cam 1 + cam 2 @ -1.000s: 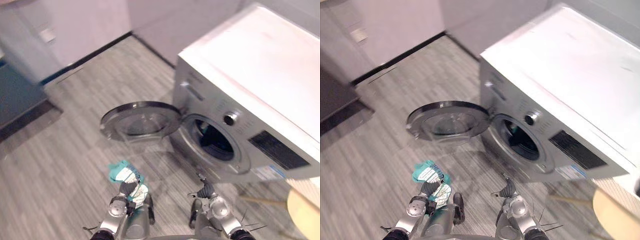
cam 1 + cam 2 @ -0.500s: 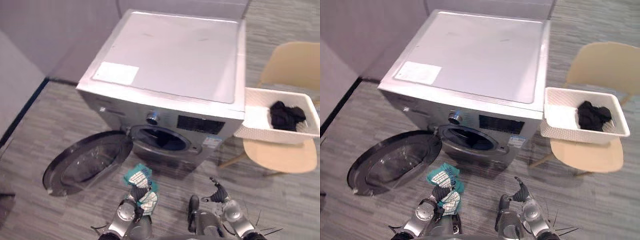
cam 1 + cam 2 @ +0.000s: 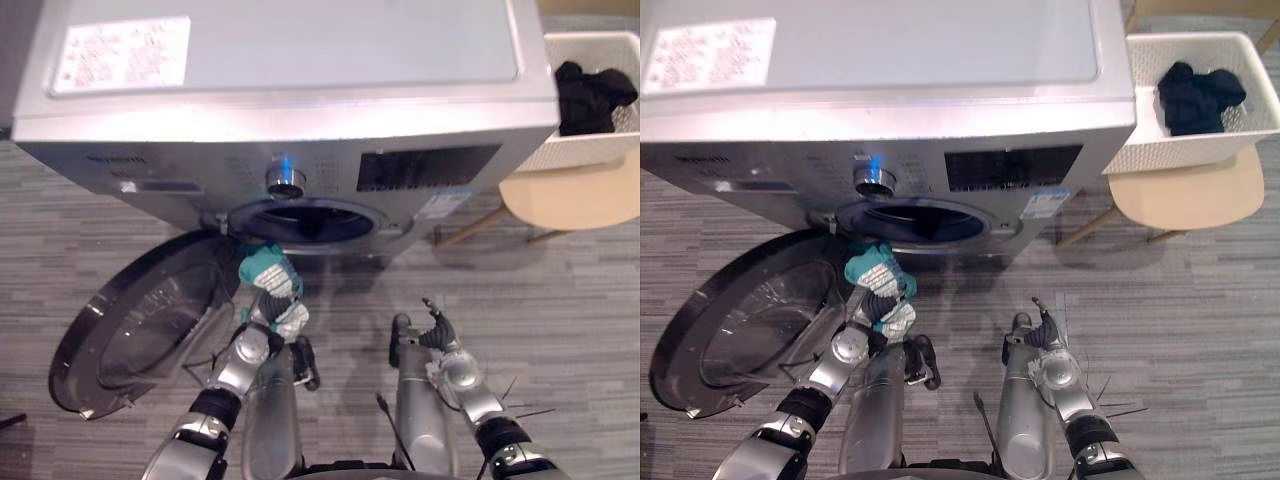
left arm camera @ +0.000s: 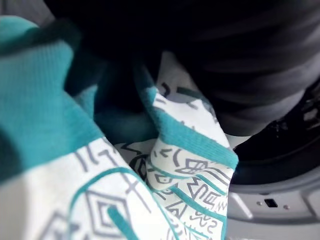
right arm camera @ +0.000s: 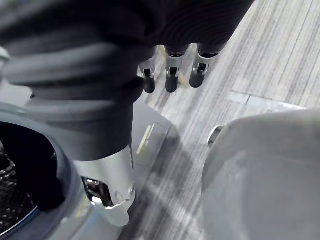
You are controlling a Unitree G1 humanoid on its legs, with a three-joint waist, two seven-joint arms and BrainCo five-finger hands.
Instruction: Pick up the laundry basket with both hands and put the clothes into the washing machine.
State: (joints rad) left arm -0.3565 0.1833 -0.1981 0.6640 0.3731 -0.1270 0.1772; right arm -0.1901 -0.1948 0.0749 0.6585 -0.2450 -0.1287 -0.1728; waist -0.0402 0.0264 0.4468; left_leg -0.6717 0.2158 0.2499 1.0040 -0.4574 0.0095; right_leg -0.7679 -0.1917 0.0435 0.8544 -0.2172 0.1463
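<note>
1. the left hand (image 3: pixel 262 312) has its fingers curled round a teal and white patterned cloth (image 3: pixel 266 277), and holds it bunched just below the drum opening (image 3: pixel 315 222) of the washing machine (image 3: pixel 300 70).
2. the round door (image 3: pixel 140 325) stands wide open on the robot's left.
3. the right hand (image 3: pixel 441 338) is low over the floor and holds nothing, its fingers (image 5: pixel 171 79) loosely relaxed side by side.
4. the white laundry basket (image 3: pixel 590 152) rests on a beige chair (image 3: pixel 570 198) to the right of the machine, with dark clothes (image 3: pixel 592 92) inside.
</note>
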